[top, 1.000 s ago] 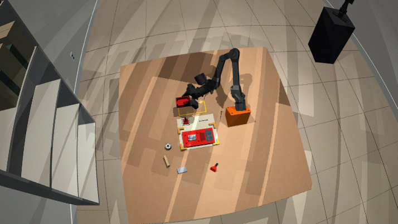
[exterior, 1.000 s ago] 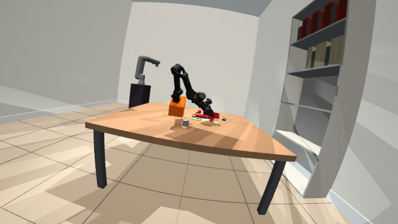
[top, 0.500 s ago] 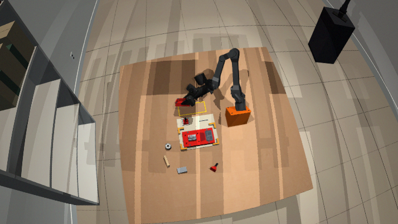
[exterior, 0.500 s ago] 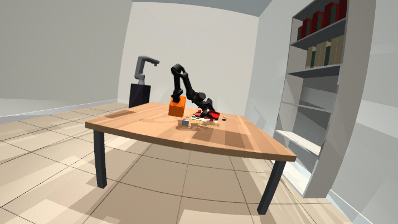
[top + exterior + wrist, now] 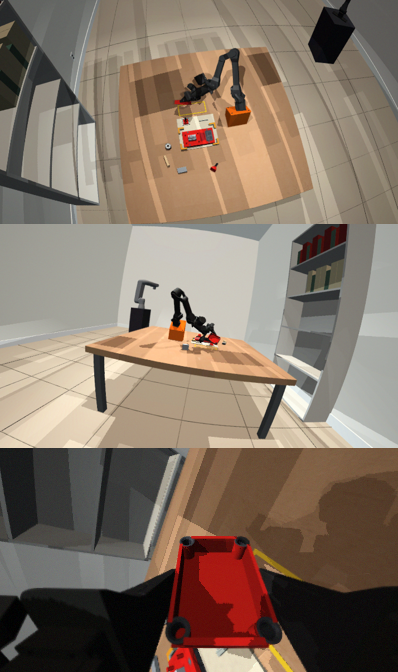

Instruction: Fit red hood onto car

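Note:
My gripper [image 5: 184, 101] [image 5: 210, 335] [image 5: 216, 573] is shut on the red hood [image 5: 178, 102] [image 5: 214, 339] [image 5: 225, 583], one finger on each long side. The hood is steeply tilted above the table, beside the yellow outline. Its hollow underside and four dark-ringed corner bosses face the wrist camera. The red chassis [image 5: 193, 143] lies in the jig [image 5: 209, 117], between yellow corner brackets, with the grey engine block [image 5: 192, 137] on its deck. Short pegs show around the engine.
A red-and-black knobbed piece [image 5: 185, 121] stands on the jig board near the hood. A wheel [image 5: 168, 145], a wooden stick [image 5: 166, 161], a grey block [image 5: 181, 170] [image 5: 185, 346] and a red piece with a dark stem [image 5: 213, 168] lie beyond the jig. The orange arm base [image 5: 237, 118] stands beside it.

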Controlling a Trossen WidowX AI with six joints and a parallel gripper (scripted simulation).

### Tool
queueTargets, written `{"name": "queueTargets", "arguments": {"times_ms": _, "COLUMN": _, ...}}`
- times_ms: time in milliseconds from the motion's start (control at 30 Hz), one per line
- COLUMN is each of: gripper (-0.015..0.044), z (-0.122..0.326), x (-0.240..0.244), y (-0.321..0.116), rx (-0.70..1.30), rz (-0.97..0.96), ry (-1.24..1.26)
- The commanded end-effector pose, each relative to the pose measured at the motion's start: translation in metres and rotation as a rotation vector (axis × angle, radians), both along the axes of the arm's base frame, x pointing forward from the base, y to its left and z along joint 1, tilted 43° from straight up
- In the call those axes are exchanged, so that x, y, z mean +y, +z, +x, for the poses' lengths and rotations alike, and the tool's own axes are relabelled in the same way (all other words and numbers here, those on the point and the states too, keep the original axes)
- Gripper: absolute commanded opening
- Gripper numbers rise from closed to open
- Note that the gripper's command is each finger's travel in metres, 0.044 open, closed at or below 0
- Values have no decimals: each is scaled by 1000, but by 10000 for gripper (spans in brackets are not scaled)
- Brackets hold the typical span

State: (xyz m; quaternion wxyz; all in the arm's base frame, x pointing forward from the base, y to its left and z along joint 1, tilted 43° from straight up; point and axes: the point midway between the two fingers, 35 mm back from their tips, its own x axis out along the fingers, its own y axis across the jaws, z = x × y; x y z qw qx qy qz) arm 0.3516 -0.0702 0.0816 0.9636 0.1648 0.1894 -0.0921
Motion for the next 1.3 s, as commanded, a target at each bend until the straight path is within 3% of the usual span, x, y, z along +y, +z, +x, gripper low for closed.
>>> {"name": "queueTargets", "arguments": {"times_ms": 0, "gripper": 0, "z": 0, "x": 0, "y": 0, "rx": -17, "rz": 126, "ry": -54}}
{"name": "queueTargets", "arguments": {"times_ms": 700, "gripper": 0, "z": 0, "x": 0, "y": 0, "rx": -97, "rz": 758, "ry": -328}}
{"name": "queueTargets", "arguments": {"times_ms": 1267, "gripper": 0, "z": -1, "x": -5, "y": -5, "rx": -146, "rz": 1153, "ry": -499}}
